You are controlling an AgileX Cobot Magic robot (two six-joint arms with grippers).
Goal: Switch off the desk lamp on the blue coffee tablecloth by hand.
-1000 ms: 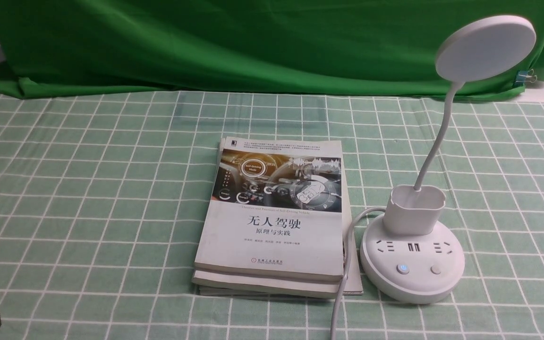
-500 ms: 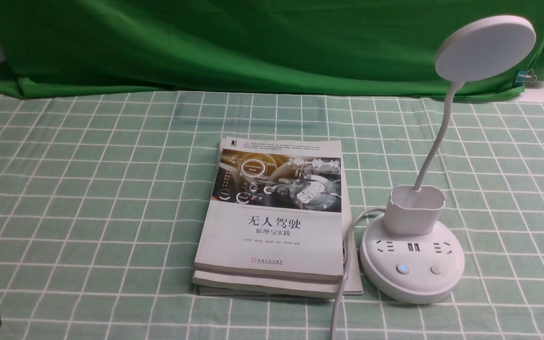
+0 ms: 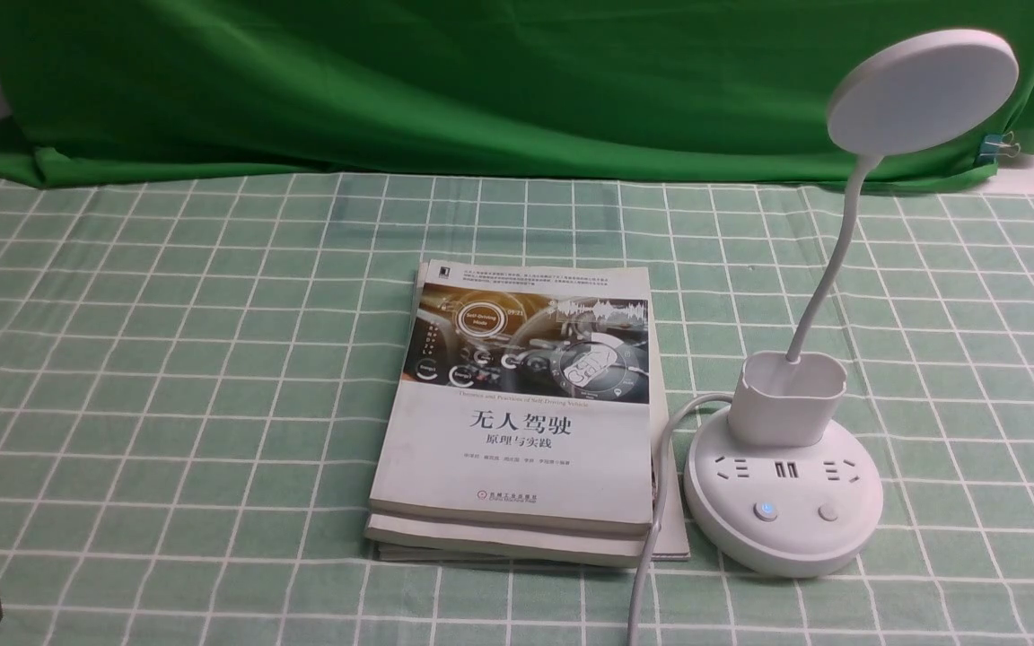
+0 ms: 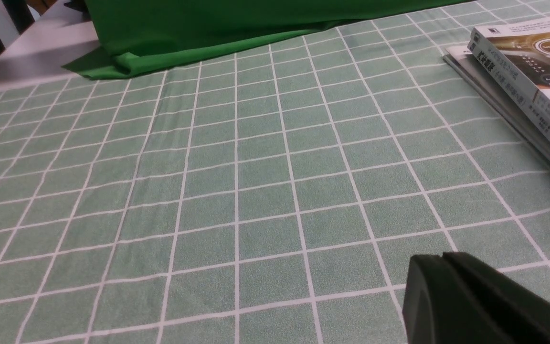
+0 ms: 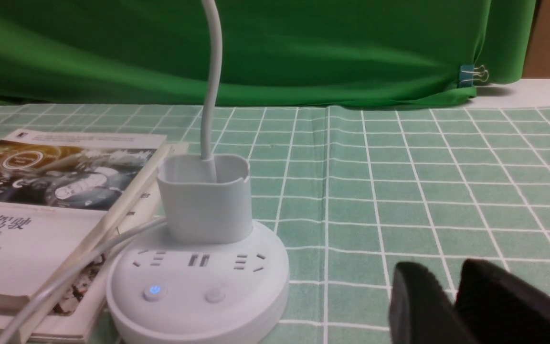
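Desk lamp point(image 3: 783, 484) sits lower right of the front frame on the blue coffee tablecloth point(image 3: 167, 359), just beside the books point(image 3: 517, 422). Right gripper point(image 5: 451, 291) shows at lower right of its wrist frame, jaws slightly apart, holding nothing; lamp base lies toward lower left from them, lit button point(image 5: 153, 290) facing the camera. Right arm is nearer. Left gripper point(image 4: 447, 267) is well apart, jaws together.

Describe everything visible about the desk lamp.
The desk lamp is white, plastic-looking, standing upright on the checked tablecloth right of the stacked books. A thin neck rises from a cup-shaped holder to a flat round head. Its round base carries sockets and two buttons, the left one glowing blue. A white cable leaves its left side. No gripper touches it.
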